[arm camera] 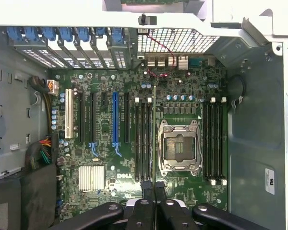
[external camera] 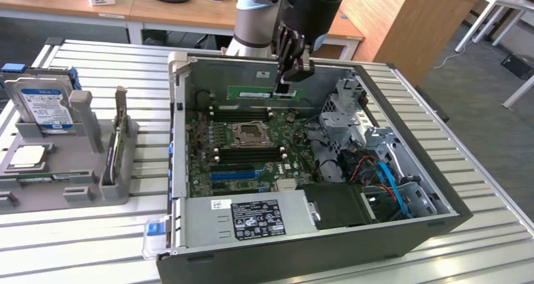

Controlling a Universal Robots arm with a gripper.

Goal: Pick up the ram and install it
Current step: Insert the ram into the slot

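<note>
Pincer (external camera: 286, 89) is pinching the ram (external camera: 250, 93), held clear above the motherboard (external camera: 279, 143). Exterior view presents its green face. Wrist view presents it edge-on.

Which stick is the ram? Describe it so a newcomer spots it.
Find the open computer case on the slatted table. Above its motherboard, the robot's hand pinches the ram. It is the only long green stick held in the air, unlike the black slots below.

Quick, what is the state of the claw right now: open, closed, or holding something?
Claw: closed, holding the ram above the motherboard.
</note>
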